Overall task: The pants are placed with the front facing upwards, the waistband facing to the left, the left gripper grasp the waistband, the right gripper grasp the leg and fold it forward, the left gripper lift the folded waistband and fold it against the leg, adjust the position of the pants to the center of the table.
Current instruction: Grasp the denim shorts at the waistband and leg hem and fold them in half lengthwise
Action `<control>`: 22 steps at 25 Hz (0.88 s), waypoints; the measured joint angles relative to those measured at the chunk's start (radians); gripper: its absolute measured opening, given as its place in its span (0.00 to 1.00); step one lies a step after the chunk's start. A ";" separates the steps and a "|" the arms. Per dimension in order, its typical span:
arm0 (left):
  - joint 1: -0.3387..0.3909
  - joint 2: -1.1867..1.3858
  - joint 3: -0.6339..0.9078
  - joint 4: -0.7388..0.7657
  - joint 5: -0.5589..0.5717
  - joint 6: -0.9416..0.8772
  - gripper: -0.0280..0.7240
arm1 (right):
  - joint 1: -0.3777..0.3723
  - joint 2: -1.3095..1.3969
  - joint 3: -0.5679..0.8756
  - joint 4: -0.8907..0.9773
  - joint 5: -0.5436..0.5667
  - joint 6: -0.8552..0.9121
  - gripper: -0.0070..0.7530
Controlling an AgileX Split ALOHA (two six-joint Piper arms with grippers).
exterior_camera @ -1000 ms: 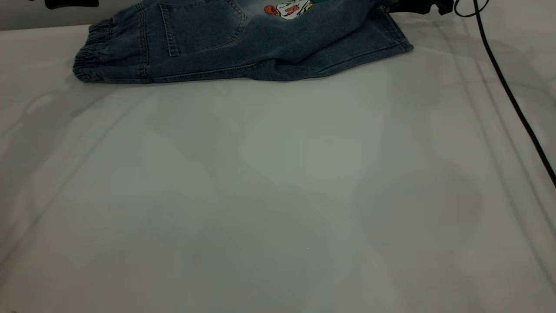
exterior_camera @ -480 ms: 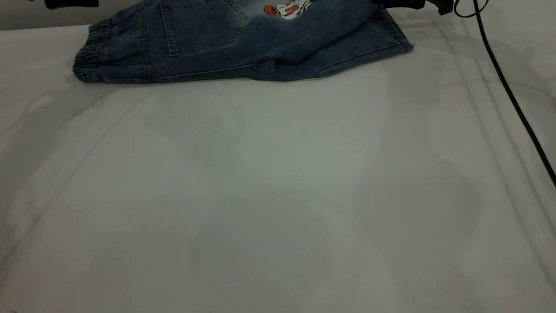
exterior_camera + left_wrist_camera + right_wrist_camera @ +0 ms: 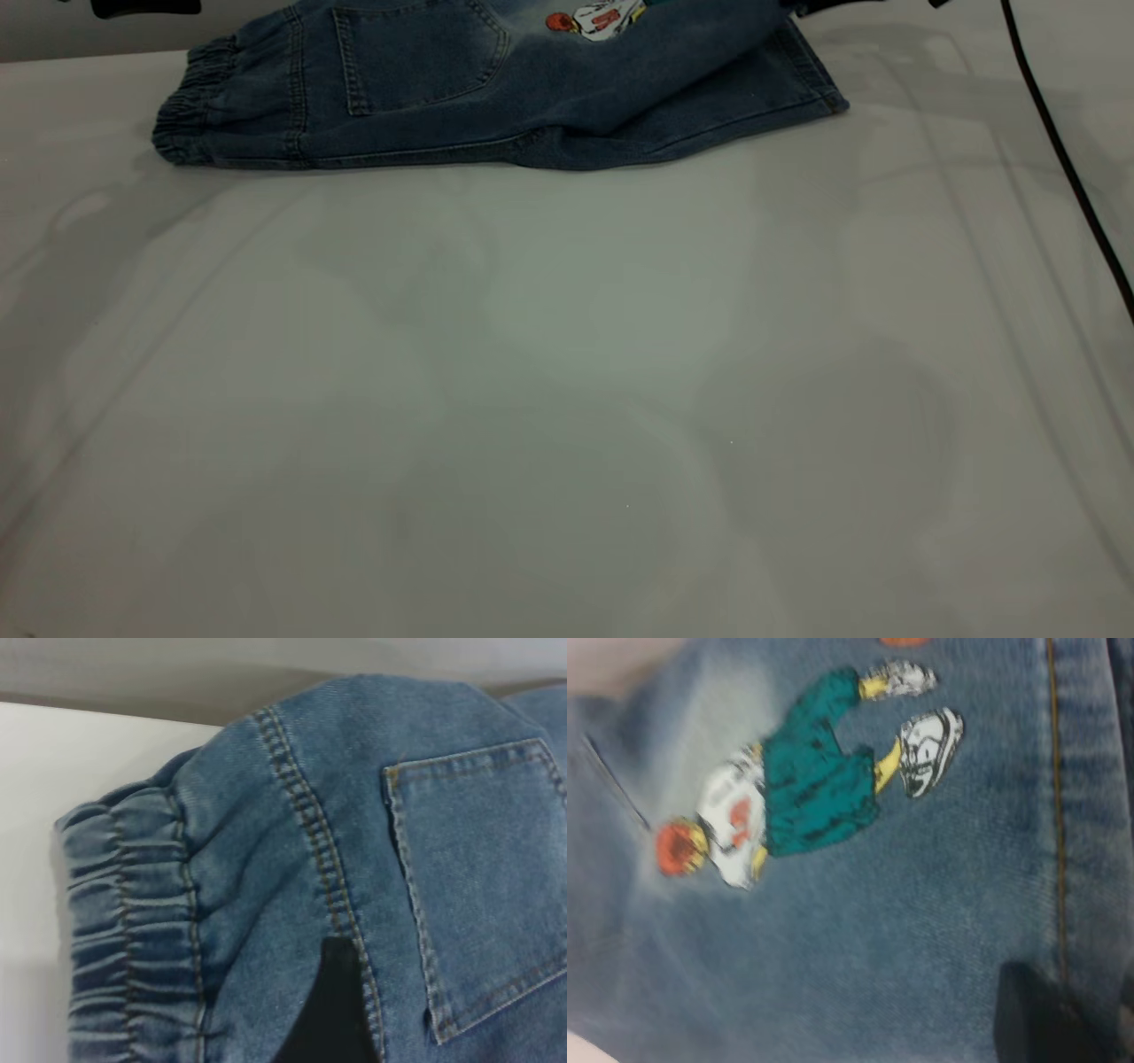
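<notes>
At the waistband (image 3: 133, 939) end of the pants (image 3: 496, 89), the left gripper (image 3: 332, 1010) shows in its wrist view only as one black wedge finger lying against the denim beside the back seam; whether it is apart or closed on the cloth cannot be told. In the exterior view a black piece at the top edge, above the waistband, may belong to this arm. At the opposite end of the pants, the right gripper (image 3: 1036, 1014) appears in its wrist view as a dark fingertip resting on the denim near a hem seam with orange stitching; its state likewise cannot be told.

The pants lie folded lengthwise along the far edge of the bench (image 3: 567, 399), back side up. The gathered waistband sits at the exterior view's left end, and the hem of the leg (image 3: 797, 75) at the right end. A back pocket (image 3: 416, 49) faces up just beside the waistband. The cartoon basketball-player patch (image 3: 797, 784) lies further along toward the leg, close to the right gripper's finger. A ridge of bunched cloth runs along the near side of the pants at mid-length.

A black cable (image 3: 1063, 168) crosses the bench beyond the leg end, apart from the cloth. All of the bench nearer the camera than the pants is plain white surface.
</notes>
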 joint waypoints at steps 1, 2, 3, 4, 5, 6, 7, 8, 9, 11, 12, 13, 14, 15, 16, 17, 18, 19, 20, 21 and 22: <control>0.000 0.000 0.000 0.000 0.000 0.000 0.81 | 0.000 0.000 0.000 -0.034 0.020 0.019 0.07; 0.000 0.000 0.000 0.000 0.000 0.000 0.81 | 0.000 -0.001 0.000 -0.057 0.040 0.039 0.07; 0.000 0.000 0.000 0.000 0.000 0.000 0.81 | 0.000 -0.002 0.000 -0.081 0.058 0.054 0.07; 0.000 0.000 0.000 0.000 0.001 0.000 0.81 | 0.000 -0.004 0.000 -0.102 0.071 0.070 0.07; 0.000 0.000 0.000 0.000 0.001 0.000 0.81 | 0.000 -0.006 0.000 -0.126 0.088 0.091 0.07; 0.000 0.000 0.000 0.000 0.002 0.000 0.81 | 0.000 -0.009 0.000 -0.149 0.110 0.107 0.07; 0.000 0.000 0.000 0.000 0.002 0.000 0.81 | 0.000 -0.008 0.000 -0.178 0.130 0.124 0.07; 0.000 0.000 0.000 0.000 0.002 0.000 0.81 | 0.000 -0.008 0.000 -0.212 0.154 0.146 0.07; 0.000 0.000 0.000 0.000 0.002 0.000 0.81 | 0.000 -0.008 0.000 -0.239 0.177 0.166 0.07; 0.000 0.000 0.000 0.000 0.004 0.000 0.81 | 0.000 -0.008 0.000 -0.301 0.223 0.201 0.07; 0.000 0.000 0.000 0.000 0.004 0.000 0.81 | 0.000 -0.008 0.000 -0.325 0.244 0.217 0.07; 0.000 0.000 0.000 0.000 0.006 0.000 0.81 | 0.000 -0.008 0.000 -0.345 0.271 0.223 0.07; 0.000 0.000 0.000 0.000 0.006 0.000 0.81 | 0.000 -0.008 0.000 -0.369 0.297 0.223 0.07; 0.000 0.000 0.000 -0.001 0.010 0.000 0.81 | 0.000 -0.008 0.000 -0.385 0.314 0.223 0.07; 0.000 0.000 0.000 -0.003 0.018 0.000 0.81 | 0.000 -0.008 -0.004 -0.390 0.319 0.222 0.07; 0.000 0.000 0.000 -0.003 0.029 0.000 0.81 | 0.000 -0.008 -0.010 -0.390 0.319 0.222 0.07; 0.000 0.000 0.000 -0.003 0.038 0.000 0.81 | 0.000 -0.008 -0.017 -0.385 0.319 0.222 0.07; 0.000 0.000 0.000 -0.003 0.039 0.000 0.81 | 0.000 -0.008 -0.029 -0.384 0.321 0.219 0.08; 0.000 0.000 0.000 -0.003 0.039 0.000 0.81 | 0.000 -0.008 -0.046 -0.384 0.321 0.219 0.09; 0.000 0.000 0.000 -0.003 0.042 0.000 0.81 | 0.000 -0.008 -0.068 -0.383 0.321 0.219 0.11; 0.000 0.000 0.000 -0.003 0.047 0.000 0.81 | 0.000 -0.008 -0.089 -0.381 0.321 0.219 0.14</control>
